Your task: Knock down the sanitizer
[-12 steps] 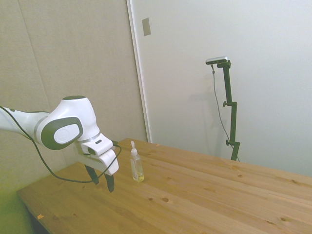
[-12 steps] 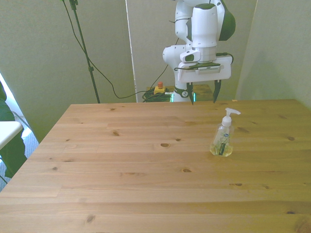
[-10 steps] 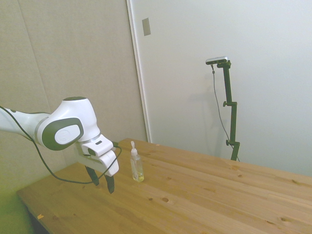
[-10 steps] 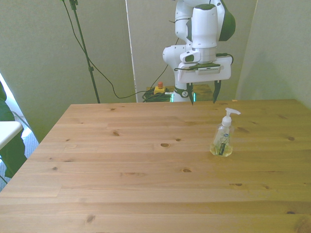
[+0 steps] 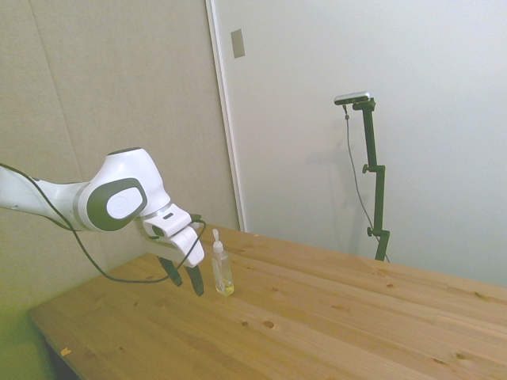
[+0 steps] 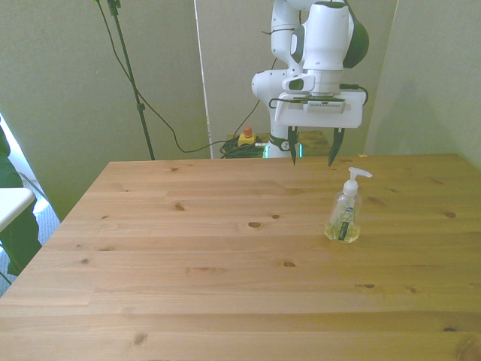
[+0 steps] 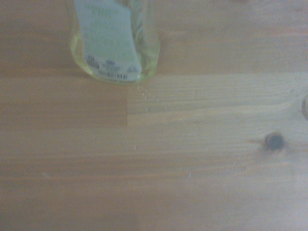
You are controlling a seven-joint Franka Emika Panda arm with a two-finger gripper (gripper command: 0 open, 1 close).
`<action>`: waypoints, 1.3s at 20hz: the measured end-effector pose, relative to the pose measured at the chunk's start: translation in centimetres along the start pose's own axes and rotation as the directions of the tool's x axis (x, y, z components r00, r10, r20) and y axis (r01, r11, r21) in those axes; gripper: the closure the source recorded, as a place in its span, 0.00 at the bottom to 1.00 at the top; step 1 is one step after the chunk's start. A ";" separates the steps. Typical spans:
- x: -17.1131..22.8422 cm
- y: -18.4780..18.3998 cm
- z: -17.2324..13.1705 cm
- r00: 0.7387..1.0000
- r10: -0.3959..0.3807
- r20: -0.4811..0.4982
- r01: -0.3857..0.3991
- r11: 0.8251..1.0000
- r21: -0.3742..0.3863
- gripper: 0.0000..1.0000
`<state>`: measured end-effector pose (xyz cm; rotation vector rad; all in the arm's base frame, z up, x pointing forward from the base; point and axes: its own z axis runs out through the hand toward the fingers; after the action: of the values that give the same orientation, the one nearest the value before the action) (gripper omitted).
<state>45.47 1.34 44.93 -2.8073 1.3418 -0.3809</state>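
The gripper [image 5: 184, 278] has closed in on the upright sanitizer [image 5: 222, 269], its 2 fingers spread wide and holding nothing. Front view: the gripper [image 6: 313, 155] hangs behind the sanitizer [image 6: 344, 215] on the table [image 6: 188, 286]. Wrist view: the sanitizer's [image 7: 113, 41] labelled base, yellowish.

Wooden table [image 6: 188, 263], sanitizer [image 6: 344, 214] standing upright on it
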 end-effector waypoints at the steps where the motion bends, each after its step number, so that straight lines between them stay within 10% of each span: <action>1: 0.1 -0.6 -0.1 1.000 0.001 -0.009 -0.001 1.000 -0.001 0.00; 9: 0.9 -3.0 -0.1 0.999 0.020 -0.033 -0.020 1.000 -0.005 0.00; 10: 0.9 -3.4 0.0 0.999 0.020 -0.032 -0.020 1.000 -0.006 1.00; 26: 1.3 -9.5 3.4 0.999 0.019 0.029 -0.018 0.999 -0.037 1.00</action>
<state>54.25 6.00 42.91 -2.8162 1.3830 -0.3171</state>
